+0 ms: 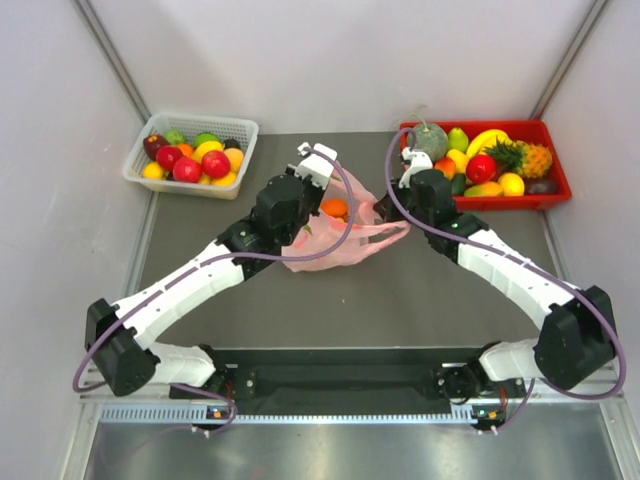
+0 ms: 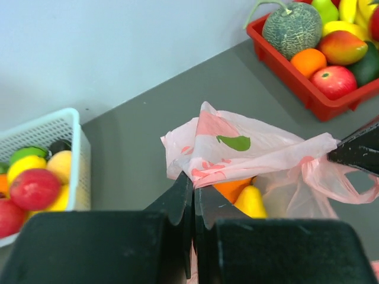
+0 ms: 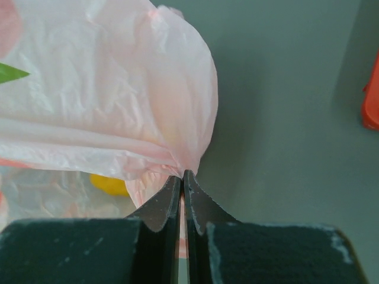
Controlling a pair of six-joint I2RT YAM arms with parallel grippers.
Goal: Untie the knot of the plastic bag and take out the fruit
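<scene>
A pink plastic bag (image 1: 345, 250) lies mid-table with its mouth stretched between both grippers. My left gripper (image 1: 305, 228) is shut on the bag's left edge (image 2: 195, 171), plastic pinched between the fingertips. My right gripper (image 1: 388, 212) is shut on the bag's right edge (image 3: 177, 160); its dark tip also shows in the left wrist view as the right gripper (image 2: 340, 152). Fruit sits inside the bag: an orange one (image 2: 231, 188) and a yellow one (image 2: 250, 202), the yellow one (image 3: 109, 184) also seen through the plastic. A loose handle strip (image 2: 349, 189) hangs on the right. The knot is out of view.
A white mesh basket (image 1: 245, 128) full of fruit stands at the back left. A red tray (image 1: 555, 165) with a melon, pineapple, banana and other fruit stands at the back right. Grey walls close in on both sides.
</scene>
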